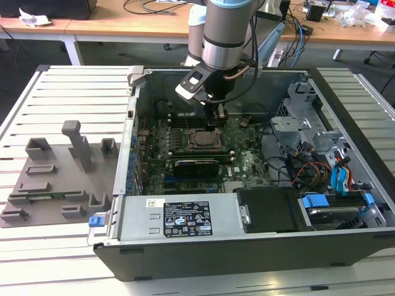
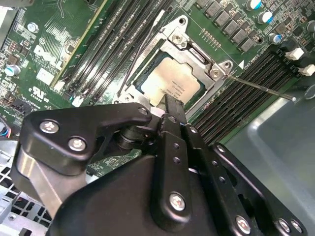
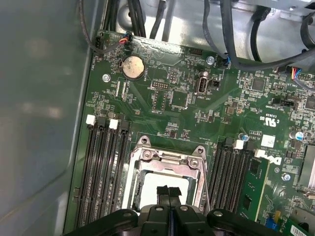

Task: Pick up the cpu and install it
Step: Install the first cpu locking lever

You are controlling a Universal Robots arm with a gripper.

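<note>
While the arm hangs over the open computer case (image 1: 247, 254), the gripper (image 3: 168, 192) has its two fingers pressed together, gripping nothing. Their tips stand over the cpu (image 2: 170, 81), which lies seated in the motherboard socket (image 2: 197, 51); contact I cannot tell. In the exterior view, a white printed label (image 1: 186, 217) sits at six o'clock from the socket and a grey tray (image 1: 55, 179) at about nine.

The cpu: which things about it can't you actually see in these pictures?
- Second wrist view: one edge of the cpu is hidden behind the gripper.
- First wrist view: the lower part of the cpu is covered by the shut jaws and gripper body.
- Exterior view: the socket is too small to show the cpu, or whether the jaws touch it.
</note>
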